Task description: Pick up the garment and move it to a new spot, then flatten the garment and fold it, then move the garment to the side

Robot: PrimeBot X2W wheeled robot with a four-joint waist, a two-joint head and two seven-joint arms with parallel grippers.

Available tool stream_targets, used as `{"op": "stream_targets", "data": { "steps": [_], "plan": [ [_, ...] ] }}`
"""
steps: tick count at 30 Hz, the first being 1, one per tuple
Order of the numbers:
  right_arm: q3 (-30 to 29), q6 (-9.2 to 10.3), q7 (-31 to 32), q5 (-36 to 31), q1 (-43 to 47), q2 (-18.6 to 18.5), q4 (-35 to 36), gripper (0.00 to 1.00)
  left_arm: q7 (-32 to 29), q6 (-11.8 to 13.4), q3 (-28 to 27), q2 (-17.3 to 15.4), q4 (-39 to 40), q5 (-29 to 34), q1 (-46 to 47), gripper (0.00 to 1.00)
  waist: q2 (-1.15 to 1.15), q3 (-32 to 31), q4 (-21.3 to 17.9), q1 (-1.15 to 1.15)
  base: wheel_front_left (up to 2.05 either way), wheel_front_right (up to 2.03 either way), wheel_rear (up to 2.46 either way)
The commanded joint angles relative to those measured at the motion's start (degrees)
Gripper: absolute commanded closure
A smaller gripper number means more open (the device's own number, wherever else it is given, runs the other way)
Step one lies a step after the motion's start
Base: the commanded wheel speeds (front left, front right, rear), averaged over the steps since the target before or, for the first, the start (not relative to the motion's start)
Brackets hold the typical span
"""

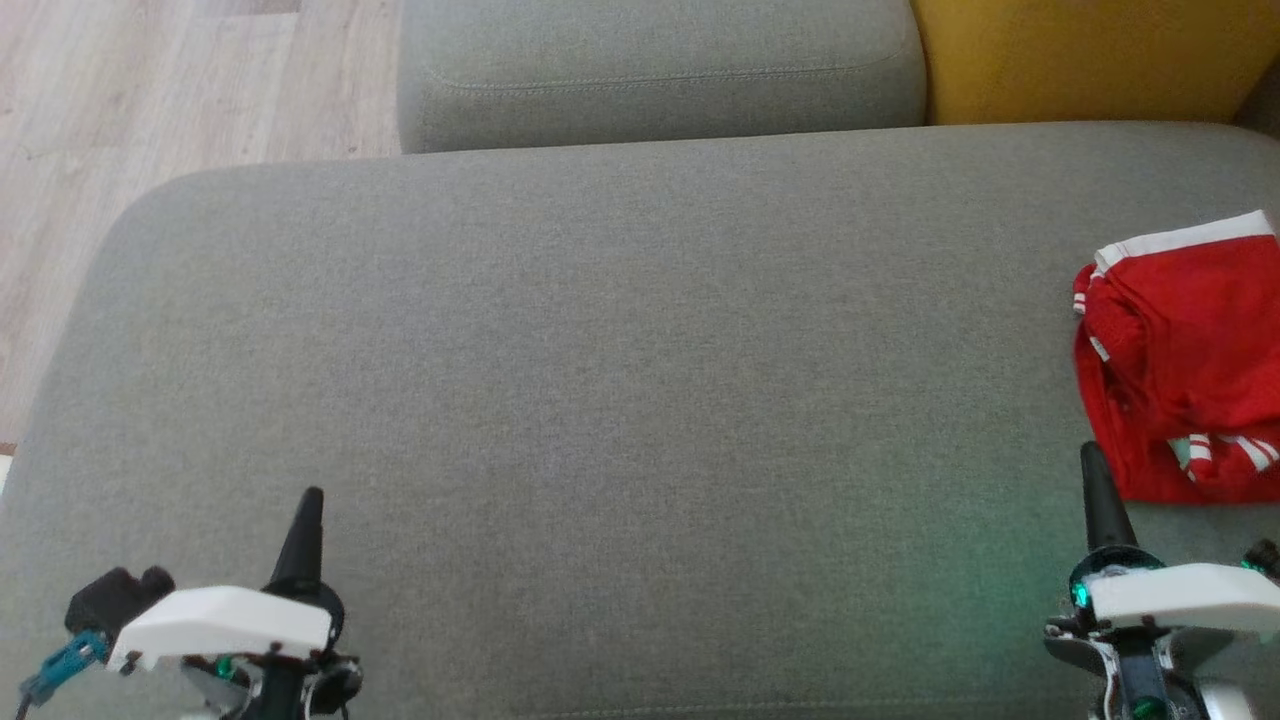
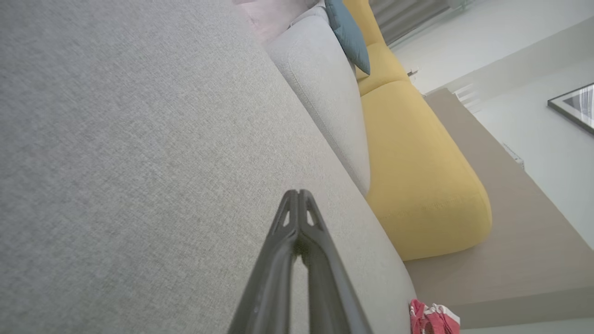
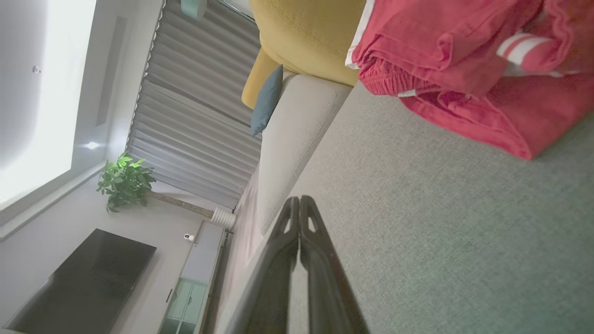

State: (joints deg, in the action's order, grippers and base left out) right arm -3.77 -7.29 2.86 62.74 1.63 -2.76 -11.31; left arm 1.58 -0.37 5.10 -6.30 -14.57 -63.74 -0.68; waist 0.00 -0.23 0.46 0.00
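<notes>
Head view: a grey couch (image 1: 620, 400) spans the frame, with wooden floor (image 1: 150, 90) at upper left and a yellow cushion (image 1: 1080, 55) at upper right. The garment (image 1: 1180, 360), red with white stripes, lies folded on the couch at the right edge. The left gripper (image 1: 312, 497) sits at lower left, well apart from the garment. The right gripper (image 1: 1092, 458) sits at lower right, its tip near the garment's lower left corner. Left wrist view: the left gripper's two dark fingers are pressed together with nothing between them, over bare couch. The garment shows small at the lower right corner, by the couch's edge. The yellow cushion and a blue pillow (image 2: 350, 37) lie further along. Right wrist view: the right gripper's fingers are likewise pressed together and hold nothing. The garment fills the upper right, resting on the couch, with a strip of bare couch between it and the fingertips. A plant (image 3: 125, 181), a blind (image 3: 199, 116) and a dark screen (image 3: 88, 273) stand at left.
</notes>
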Motion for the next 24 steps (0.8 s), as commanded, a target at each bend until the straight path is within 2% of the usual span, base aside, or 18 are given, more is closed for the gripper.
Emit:
{"op": "stream_targets", "data": {
  "steps": [1,24],
  "plan": [
    [0.63,-0.13,0.17,2.2,-3.13,-1.27,1.55,1.0,-0.31,-0.71,-2.1,-0.22,1.65,-2.03,3.53,1.0,0.0,0.02,-0.02,0.0,0.0,0.0,0.0],
    [-0.23,-0.17,1.24,16.85,-5.45,-1.31,-0.58,1.0,-3.65,-3.99,-6.2,1.08,1.1,-16.18,5.17,1.0,0.0,0.22,-0.24,0.0,0.0,0.0,0.0]
  ]
}}
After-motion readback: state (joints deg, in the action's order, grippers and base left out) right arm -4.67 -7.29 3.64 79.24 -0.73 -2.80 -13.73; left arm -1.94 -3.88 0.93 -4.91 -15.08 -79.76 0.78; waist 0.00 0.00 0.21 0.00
